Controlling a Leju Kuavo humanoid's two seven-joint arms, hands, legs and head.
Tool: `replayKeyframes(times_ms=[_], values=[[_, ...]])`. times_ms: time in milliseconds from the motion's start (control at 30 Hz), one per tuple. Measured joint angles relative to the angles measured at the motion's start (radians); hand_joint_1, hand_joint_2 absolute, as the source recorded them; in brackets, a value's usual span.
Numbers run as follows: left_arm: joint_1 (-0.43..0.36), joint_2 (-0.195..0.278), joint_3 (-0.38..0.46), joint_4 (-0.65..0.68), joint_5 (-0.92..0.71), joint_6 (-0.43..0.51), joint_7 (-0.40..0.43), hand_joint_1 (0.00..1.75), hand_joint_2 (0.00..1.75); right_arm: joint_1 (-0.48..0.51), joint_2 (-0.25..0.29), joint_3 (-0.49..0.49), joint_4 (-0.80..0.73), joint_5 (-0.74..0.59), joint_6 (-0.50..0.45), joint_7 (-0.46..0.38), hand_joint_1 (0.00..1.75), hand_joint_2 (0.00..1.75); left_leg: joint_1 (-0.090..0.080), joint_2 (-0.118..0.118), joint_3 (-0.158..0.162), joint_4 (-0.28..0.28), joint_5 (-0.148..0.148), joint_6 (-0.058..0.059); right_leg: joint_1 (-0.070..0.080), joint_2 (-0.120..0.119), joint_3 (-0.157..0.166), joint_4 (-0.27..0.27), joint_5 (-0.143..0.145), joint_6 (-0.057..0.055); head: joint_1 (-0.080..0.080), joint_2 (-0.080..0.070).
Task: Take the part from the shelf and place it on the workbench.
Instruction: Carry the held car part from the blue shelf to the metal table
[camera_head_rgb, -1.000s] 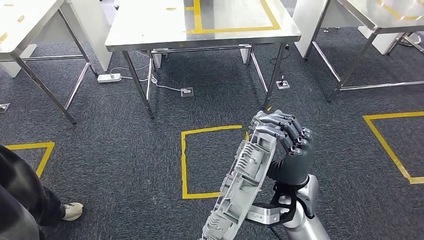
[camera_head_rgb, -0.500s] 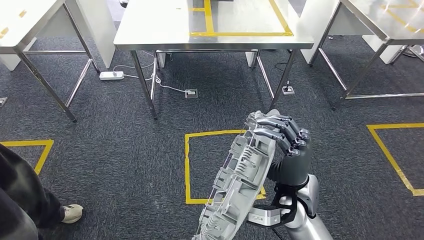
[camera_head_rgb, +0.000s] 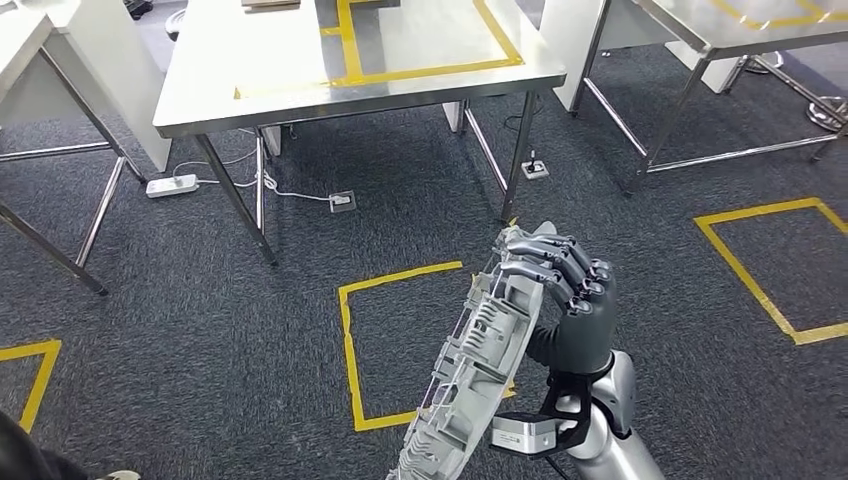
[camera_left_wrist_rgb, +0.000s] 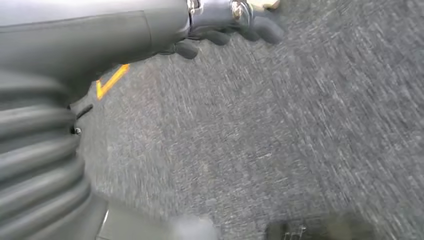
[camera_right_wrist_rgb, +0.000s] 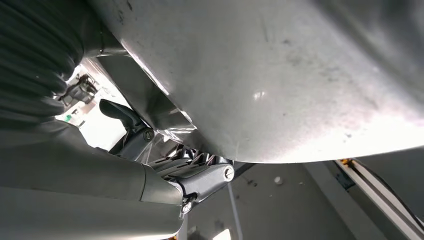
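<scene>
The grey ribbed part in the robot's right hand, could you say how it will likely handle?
The part looks like rigid cast metal, probably stiff. It is long and gripped by the right hand near one end, so it may swing. Its smooth face could slip.

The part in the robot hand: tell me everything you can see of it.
The part is a long, curved, pale grey piece, metal by its look, with ribs and open cells on its inner face. It stands on edge, tilted, above the carpet. The right robot hand grips its upper end, fingers curled over the rim. Nothing else touches it.
</scene>
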Motion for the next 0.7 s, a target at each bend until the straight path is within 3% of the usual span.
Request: replayKeyframes(times_ms=[33, 100, 200, 267, 300, 367, 400, 433, 467, 533, 567, 633, 700], values=[[0.000, 0.001, 0.000, 0.000, 0.000, 0.000, 0.000, 0.00, 1.75, 0.001, 0.000, 0.000, 0.000, -0.005, -0.001, 0.000, 1.75, 1.75, 0.001, -0.002, 0.022, -0.069, 0.044, -0.001, 0.000, 0.003, 0.008, 0.003, -0.009, 0.006, 0.000, 0.000], [-0.001, 0.001, 0.000, 0.001, 0.001, 0.000, 0.000, 0.00, 1.75, 0.001, 0.000, 0.002, 0.000, -0.007, -0.006, 0.000, 1.75, 1.75, 0.003, -0.008, 0.057, -0.165, 0.083, 0.006, 0.002, 0.008, 0.015, 0.009, -0.027, 0.018, 0.000, 0.000], [-0.001, 0.000, 0.000, 0.001, 0.002, 0.000, 0.000, 0.00, 1.75, 0.001, 0.000, 0.003, 0.000, 0.013, -0.019, -0.001, 1.75, 1.75, 0.002, -0.010, 0.067, -0.182, 0.071, 0.030, 0.003, 0.010, 0.018, 0.007, -0.038, 0.036, 0.001, 0.000], [-0.002, -0.001, 0.000, 0.001, 0.003, 0.000, 0.000, 0.00, 1.75, -0.001, 0.000, 0.004, 0.000, 0.020, -0.025, 0.000, 1.75, 1.75, 0.005, -0.009, 0.073, -0.185, 0.067, 0.044, 0.001, 0.001, 0.007, 0.039, -0.058, 0.047, 0.003, 0.000], [-0.002, -0.001, 0.000, 0.001, 0.003, 0.000, 0.000, 0.00, 1.75, -0.002, 0.000, 0.004, 0.000, 0.025, -0.029, 0.000, 1.75, 1.75, 0.007, -0.008, 0.077, -0.187, 0.064, 0.049, 0.000, -0.005, -0.016, 0.084, -0.078, 0.053, 0.005, 0.000], [-0.002, -0.001, 0.000, 0.001, 0.003, 0.000, 0.001, 0.00, 1.75, 0.000, 0.000, 0.004, 0.000, 0.035, -0.036, 0.000, 1.75, 1.75, 0.005, -0.007, 0.083, -0.186, 0.056, 0.055, -0.002, -0.014, -0.097, 0.219, -0.127, 0.060, 0.008, 0.000], [-0.001, -0.001, 0.000, 0.001, 0.003, 0.000, 0.001, 0.00, 1.75, 0.001, 0.000, 0.004, 0.001, 0.038, -0.038, 0.000, 1.75, 1.75, 0.005, -0.006, 0.086, -0.186, 0.052, 0.056, -0.002, -0.015, -0.136, 0.274, -0.137, 0.061, 0.008, 0.000], [-0.001, -0.001, 0.000, 0.001, 0.004, 0.000, 0.002, 0.00, 1.75, 0.002, 0.000, 0.004, 0.002, 0.041, -0.039, 0.000, 1.75, 1.75, 0.004, -0.006, 0.091, -0.186, 0.046, 0.056, -0.002, -0.015, -0.160, 0.296, -0.126, 0.060, 0.008, 0.000], [0.000, 0.000, 0.000, 0.001, 0.004, 0.000, 0.002, 0.00, 1.75, 0.002, 0.000, 0.004, 0.003, 0.044, -0.040, 0.000, 1.75, 1.75, 0.003, -0.006, 0.098, -0.186, 0.041, 0.056, -0.002, -0.016, -0.162, 0.276, -0.094, 0.057, 0.008, 0.000], [0.000, -0.001, 0.000, 0.001, 0.005, 0.001, 0.002, 0.00, 1.75, 0.001, 0.001, 0.004, 0.005, 0.052, -0.041, 0.000, 1.75, 1.75, 0.002, -0.007, 0.114, -0.186, 0.028, 0.052, 0.001, -0.019, -0.119, 0.146, -0.001, 0.045, 0.008, 0.000], [-0.001, -0.001, 0.000, 0.001, 0.005, 0.003, 0.002, 0.00, 1.75, -0.001, 0.001, 0.004, 0.005, 0.056, -0.041, 0.000, 1.75, 1.75, 0.001, -0.007, 0.121, -0.186, 0.021, 0.049, 0.005, -0.022, -0.091, 0.081, 0.027, 0.038, 0.008, 0.000], [-0.001, -0.002, 0.000, 0.001, 0.006, 0.013, 0.005, 0.00, 1.75, -0.002, 0.002, 0.004, 0.006, 0.061, -0.042, 0.000, 1.75, 1.75, -0.001, -0.007, 0.128, -0.188, 0.011, 0.039, 0.014, -0.027, -0.062, 0.017, 0.037, 0.029, 0.008, 0.000], [-0.002, -0.003, 0.000, 0.001, 0.008, 0.020, 0.007, 0.00, 1.75, -0.002, 0.003, 0.004, 0.006, 0.059, -0.041, 0.001, 1.75, 1.75, -0.002, -0.003, 0.135, -0.194, 0.004, 0.027, 0.014, -0.024, -0.054, 0.011, 0.029, 0.022, 0.007, 0.000]])
